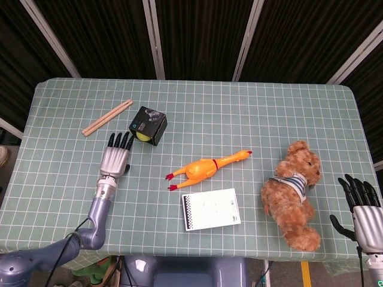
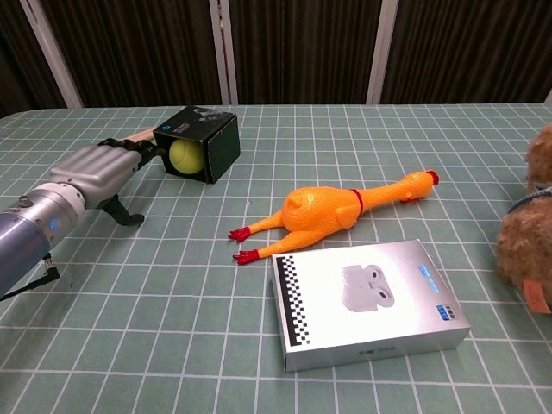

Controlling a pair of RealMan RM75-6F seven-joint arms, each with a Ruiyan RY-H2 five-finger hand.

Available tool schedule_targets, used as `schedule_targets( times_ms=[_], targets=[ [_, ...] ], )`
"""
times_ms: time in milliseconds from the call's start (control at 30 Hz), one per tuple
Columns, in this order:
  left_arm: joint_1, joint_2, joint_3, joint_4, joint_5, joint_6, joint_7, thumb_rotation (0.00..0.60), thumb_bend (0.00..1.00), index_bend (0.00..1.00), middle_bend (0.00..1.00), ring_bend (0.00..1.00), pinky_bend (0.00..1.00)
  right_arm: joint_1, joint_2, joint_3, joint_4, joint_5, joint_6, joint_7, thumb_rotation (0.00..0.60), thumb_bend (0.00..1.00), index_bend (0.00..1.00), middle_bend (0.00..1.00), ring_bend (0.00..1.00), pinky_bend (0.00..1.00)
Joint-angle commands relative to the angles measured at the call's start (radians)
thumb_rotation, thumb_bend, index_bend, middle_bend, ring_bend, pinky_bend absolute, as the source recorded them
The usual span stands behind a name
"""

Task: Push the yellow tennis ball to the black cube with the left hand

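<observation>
Setting: green checked cloth over the table (image 1: 251, 107), dark slatted wall behind
Ball: the yellow tennis ball (image 2: 183, 155) sits inside the open black cube (image 2: 200, 141)
Left hand: the left hand (image 1: 115, 156) lies low on the cloth, empty, fingers stretched out and slightly apart, tips pointing towards the ball
Key relation: ball lies just ahead of the fingertips (image 1: 122, 139) and a little to the robot's right, with the cube around it; the left hand is by far the nearer one
Right hand: the right hand (image 1: 361, 203) is held up at the table's near right edge, open, well apart from everything
Task state: looks essentially done
Hard to see: whether the fingertips touch the ball; the teddy bear (image 1: 296, 191) is cut off in the chest view
</observation>
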Motion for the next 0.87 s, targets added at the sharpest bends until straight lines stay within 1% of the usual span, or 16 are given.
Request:
schedule_targets(
  times_ms=[33, 100, 167, 267, 300, 367, 400, 500, 567, 600, 733, 867],
  targets=[
    [0.038, 0.063, 0.036, -0.115, 0.004, 0.005, 0.007, 0.600, 0.20, 0.00, 0.03, 0.00, 0.00, 0.001, 0.000, 0.002, 0.000, 0.001, 0.000, 0.000, 0.600, 0.34, 0.00, 0.00, 0.00, 0.04],
    [0.073, 0.126, 0.071, -0.217, 0.033, 0.043, 0.019, 0.600, 0.19, 0.00, 0.04, 0.00, 0.00, 0.001, 0.000, 0.004, 0.001, 0.001, 0.002, 0.000, 0.600, 0.34, 0.00, 0.00, 0.00, 0.04],
    [0.112, 0.189, 0.108, -0.312, 0.085, 0.105, 0.010, 0.600, 0.18, 0.00, 0.04, 0.00, 0.00, 0.000, -0.002, 0.003, 0.002, -0.003, 0.006, 0.000, 0.600, 0.34, 0.00, 0.00, 0.00, 0.04],
    [0.192, 0.309, 0.183, -0.469, 0.192, 0.222, -0.047, 0.600, 0.16, 0.00, 0.04, 0.00, 0.00, -0.002, -0.008, 0.001, 0.004, -0.013, 0.014, -0.004, 0.600, 0.34, 0.00, 0.00, 0.00, 0.03],
    [0.212, 0.338, 0.201, -0.500, 0.218, 0.252, -0.066, 0.600, 0.15, 0.00, 0.04, 0.00, 0.00, -0.001, -0.009, 0.000, 0.004, -0.016, 0.014, -0.006, 0.600, 0.34, 0.00, 0.00, 0.00, 0.03],
    [0.268, 0.413, 0.253, -0.567, 0.287, 0.331, -0.122, 0.600, 0.13, 0.00, 0.04, 0.00, 0.00, -0.002, -0.011, -0.004, 0.002, -0.025, 0.016, -0.011, 0.600, 0.34, 0.00, 0.00, 0.00, 0.02],
    [0.299, 0.448, 0.278, -0.587, 0.315, 0.371, -0.147, 0.600, 0.12, 0.00, 0.03, 0.00, 0.00, -0.002, -0.013, -0.006, 0.001, -0.030, 0.017, -0.013, 0.600, 0.34, 0.00, 0.00, 0.00, 0.02],
    [0.383, 0.530, 0.337, -0.638, 0.340, 0.455, -0.194, 0.600, 0.08, 0.00, 0.02, 0.00, 0.00, -0.004, -0.019, -0.006, 0.002, -0.038, 0.026, -0.024, 0.600, 0.34, 0.00, 0.00, 0.00, 0.00],
    [0.441, 0.567, 0.362, -0.664, 0.348, 0.516, -0.250, 0.600, 0.07, 0.00, 0.02, 0.00, 0.00, -0.006, -0.026, -0.006, 0.004, -0.043, 0.034, -0.034, 0.600, 0.34, 0.00, 0.00, 0.00, 0.00],
    [0.459, 0.585, 0.372, -0.672, 0.356, 0.535, -0.250, 0.600, 0.07, 0.00, 0.02, 0.00, 0.00, -0.006, -0.029, -0.006, 0.005, -0.050, 0.039, -0.036, 0.600, 0.34, 0.00, 0.00, 0.00, 0.00],
    [0.503, 0.629, 0.387, -0.681, 0.405, 0.601, -0.254, 0.600, 0.06, 0.00, 0.02, 0.00, 0.00, -0.007, -0.039, -0.017, 0.013, -0.082, 0.052, -0.036, 0.600, 0.34, 0.00, 0.00, 0.00, 0.00],
    [0.524, 0.649, 0.387, -0.679, 0.427, 0.619, -0.273, 0.600, 0.05, 0.00, 0.02, 0.00, 0.00, -0.010, -0.041, -0.025, 0.017, -0.104, 0.064, -0.041, 0.600, 0.34, 0.00, 0.00, 0.00, 0.00]
  ],
)
